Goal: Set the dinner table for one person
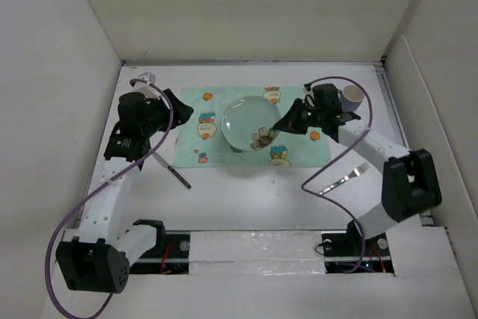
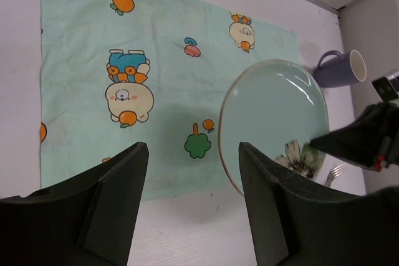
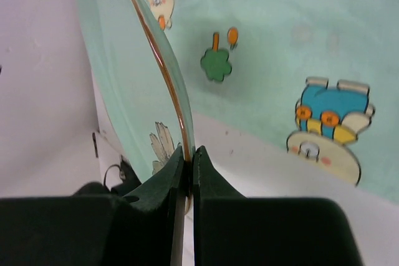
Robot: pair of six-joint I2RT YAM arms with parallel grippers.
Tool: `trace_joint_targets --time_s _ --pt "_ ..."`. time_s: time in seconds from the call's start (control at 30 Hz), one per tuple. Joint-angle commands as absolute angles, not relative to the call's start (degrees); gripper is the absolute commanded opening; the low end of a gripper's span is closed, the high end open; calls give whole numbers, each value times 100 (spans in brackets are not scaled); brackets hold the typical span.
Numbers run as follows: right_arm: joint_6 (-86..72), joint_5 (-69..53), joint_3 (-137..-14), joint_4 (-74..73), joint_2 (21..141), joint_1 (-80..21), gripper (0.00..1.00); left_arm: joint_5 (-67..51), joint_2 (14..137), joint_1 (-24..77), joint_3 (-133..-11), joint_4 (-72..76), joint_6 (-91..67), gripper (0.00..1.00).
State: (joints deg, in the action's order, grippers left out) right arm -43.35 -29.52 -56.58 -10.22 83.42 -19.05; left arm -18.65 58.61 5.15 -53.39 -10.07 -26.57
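The white counter (image 1: 246, 199) fills the middle of the overhead view, with white walls on its left, far and right sides. A mint-green cloth (image 1: 224, 156) printed with cartoon animals and fruit lies flat on its upper middle part. Over the centre of the cloth sits a round pale green plate (image 1: 246, 119) with a flower motif near its lower right rim. The right tool (image 1: 287, 121) is clenched on that rim. In the right wrist view both fingers pinch the plate (image 3: 124, 73) edge-on. Whether the plate's opposite edge touches the cloth cannot be told.

The left tool (image 2: 192, 154) hangs over the left part of the cloth, released and holding nothing, its fingers well apart.

A lavender mug (image 1: 352, 95) stands on the counter just beyond the cloth's upper right corner. A dark knife (image 1: 173, 171) lies on the counter near the cloth's lower left corner. A silver fork (image 1: 349, 177) lies at the lower right, apart from the cloth.
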Motion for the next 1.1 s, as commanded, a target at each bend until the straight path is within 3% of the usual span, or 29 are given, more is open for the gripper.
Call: trace_joint_targets --time_s 0.0,0.33,0.6,0.7,0.93,1.07 --pt "-4544 -3305 -6546 -237 8919 -1750 0 -1925 5766 519 -5441 -747 -2584 57" --pt "-5062 -3357 -7453 246 10616 -1591 0 -1951 5651 571 -5063 -650 -2602 57" --pt "-5265 -3191 -7014 536 11056 -1652 0 -1986 5687 571 -4948 -563 -2593 57" --pt "-5133 -3085 -6917 397 11170 -1705 9 -1995 5695 571 -4922 -554 -2593 57" --pt "-4572 -2655 -6882 -509 11031 -1758 56 -2013 5730 571 -4957 -519 -2619 57" --pt "-4122 -2426 -7110 -1081 10644 -1758 63 -2039 5783 571 -4966 -501 -2602 56"
